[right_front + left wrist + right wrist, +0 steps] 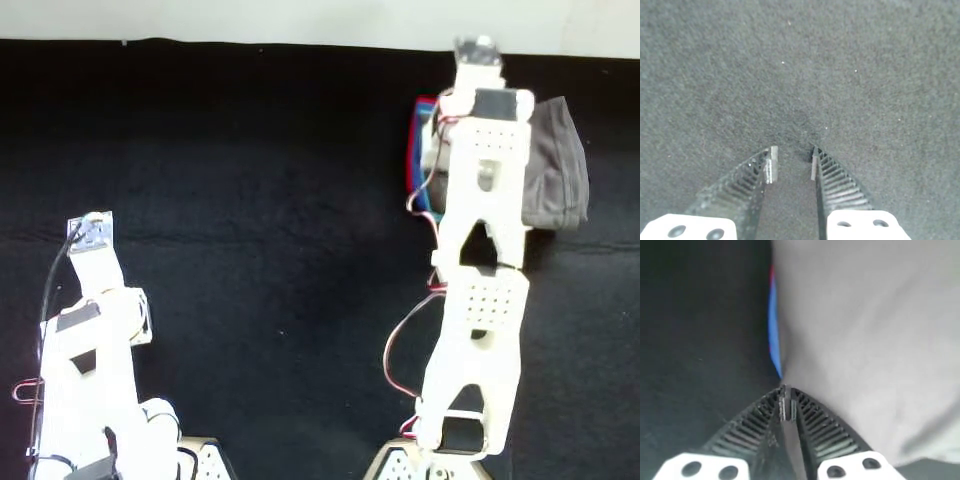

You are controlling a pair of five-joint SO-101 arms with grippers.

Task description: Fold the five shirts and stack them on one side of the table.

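A stack of folded shirts lies at the far right of the black table, with a grey shirt [555,165] on top and blue and red edges [416,160] showing on its left side. My right arm [482,200] stretches over the stack and hides its middle. In the right wrist view my right gripper [785,401] is shut, its tips at the edge of the grey shirt [865,330], beside the blue shirt edge [773,325]. My left gripper [792,164] is open over bare black cloth, at the near left [90,232], with nothing between its fingers.
The black cloth [270,200] covers the whole table, with free room across the middle and left. A white wall [300,18] runs along the far edge. Both arm bases stand at the near edge.
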